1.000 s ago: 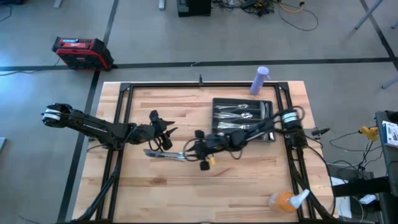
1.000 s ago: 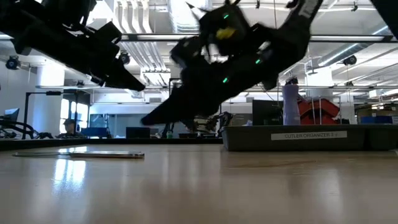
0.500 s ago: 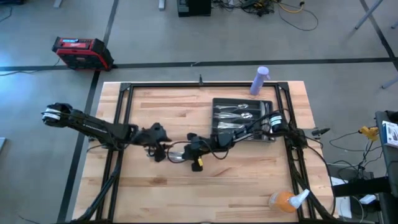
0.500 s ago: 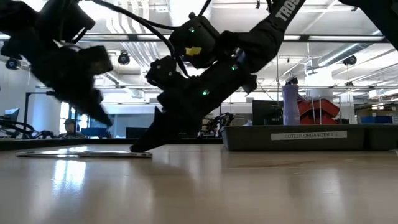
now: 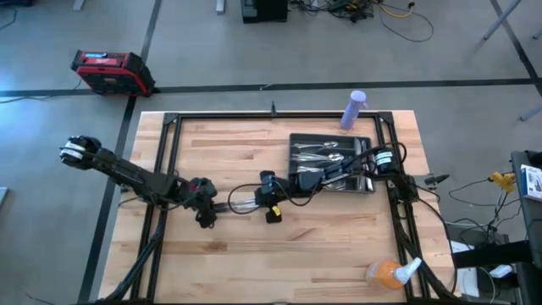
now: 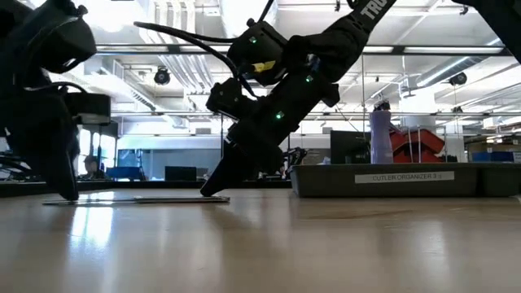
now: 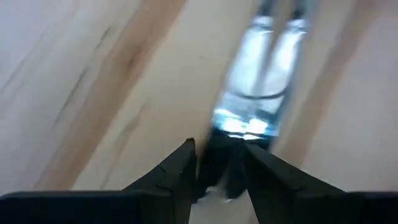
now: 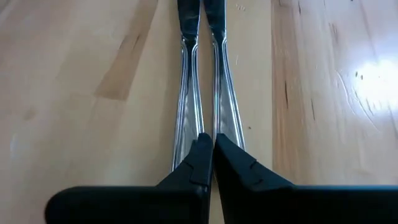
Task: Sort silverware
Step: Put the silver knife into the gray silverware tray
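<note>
Two knives flat on the wooden tabletop, side by side and touching or nearly so, near the middle, left of the dark grey tray. In the high view only a short silver stretch of them visible between the two tools; both ends covered by the arms. From table height, just a thin bright line.

Right tool down at the handle ends, fingers pressed almost together, tips between the two handles; nothing seen clamped between them, though the very ends of the handles hidden under the fingers. Contact with the metal not certain. Same tool with its tip at the tabletop in the low view.

Left tool at the opposite end, fingers slightly parted around a dark narrow gap, the bright metal right ahead of them. Heavily smeared there; grip on the blades impossible to confirm, so held or released cannot tell. In the high view only a dark lump.

More silverware lying in the tray, single pieces hard to separate, partly crossed by the right arm's cable. Purple cylinder upright at the far edge; orange bottle near the front right corner.
</note>
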`<move>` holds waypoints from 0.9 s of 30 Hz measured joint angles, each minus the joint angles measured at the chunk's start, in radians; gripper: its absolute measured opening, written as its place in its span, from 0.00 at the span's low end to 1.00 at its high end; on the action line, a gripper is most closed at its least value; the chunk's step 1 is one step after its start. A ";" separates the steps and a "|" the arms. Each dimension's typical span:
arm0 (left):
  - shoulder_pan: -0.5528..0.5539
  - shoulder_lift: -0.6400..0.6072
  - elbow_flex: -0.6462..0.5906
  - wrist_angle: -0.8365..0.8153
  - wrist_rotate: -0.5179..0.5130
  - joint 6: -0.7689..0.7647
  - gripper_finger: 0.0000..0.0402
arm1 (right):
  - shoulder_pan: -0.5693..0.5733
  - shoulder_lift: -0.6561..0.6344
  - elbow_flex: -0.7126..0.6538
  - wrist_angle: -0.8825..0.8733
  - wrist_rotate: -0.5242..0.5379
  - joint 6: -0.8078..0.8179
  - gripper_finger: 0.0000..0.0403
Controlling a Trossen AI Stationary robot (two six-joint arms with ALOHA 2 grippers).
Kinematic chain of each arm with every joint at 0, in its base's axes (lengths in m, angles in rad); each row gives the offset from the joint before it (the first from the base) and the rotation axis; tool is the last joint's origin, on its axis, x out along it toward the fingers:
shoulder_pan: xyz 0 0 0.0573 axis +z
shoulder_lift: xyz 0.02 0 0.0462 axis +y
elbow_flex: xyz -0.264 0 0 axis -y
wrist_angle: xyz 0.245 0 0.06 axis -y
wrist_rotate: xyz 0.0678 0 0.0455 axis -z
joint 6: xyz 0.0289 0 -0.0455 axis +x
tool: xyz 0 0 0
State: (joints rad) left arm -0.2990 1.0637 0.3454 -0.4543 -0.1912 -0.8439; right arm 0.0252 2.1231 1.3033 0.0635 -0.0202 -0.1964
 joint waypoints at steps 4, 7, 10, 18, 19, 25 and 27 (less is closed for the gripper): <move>-0.008 0.001 0.002 -0.050 -0.030 -0.056 0.29 | 0.000 0.000 0.000 0.001 -0.003 -0.013 0.00; -0.008 0.001 0.002 -0.051 -0.030 -0.056 0.29 | 0.000 0.000 0.000 0.002 -0.003 -0.013 0.00; -0.008 0.001 -0.001 -0.052 -0.030 -0.056 0.29 | -0.005 0.000 0.000 0.009 -0.005 -0.026 0.01; -0.009 -0.002 -0.037 -0.034 -0.035 -0.166 0.29 | -0.071 -0.001 0.000 0.016 -0.099 -0.059 0.04; -0.009 -0.003 -0.039 -0.033 -0.036 -0.181 0.29 | -0.080 -0.001 0.000 0.017 -0.135 -0.056 0.06; -0.009 -0.002 -0.043 -0.023 -0.038 -0.186 0.29 | -0.110 0.010 0.000 0.036 -0.199 -0.084 0.26; -0.009 -0.002 -0.043 -0.021 -0.038 -0.186 0.29 | -0.119 0.018 0.000 0.052 -0.197 -0.094 0.33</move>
State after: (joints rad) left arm -0.3077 1.0615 0.3019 -0.4749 -0.2289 -1.0302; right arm -0.0938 2.1412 1.3036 0.1154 -0.2173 -0.2904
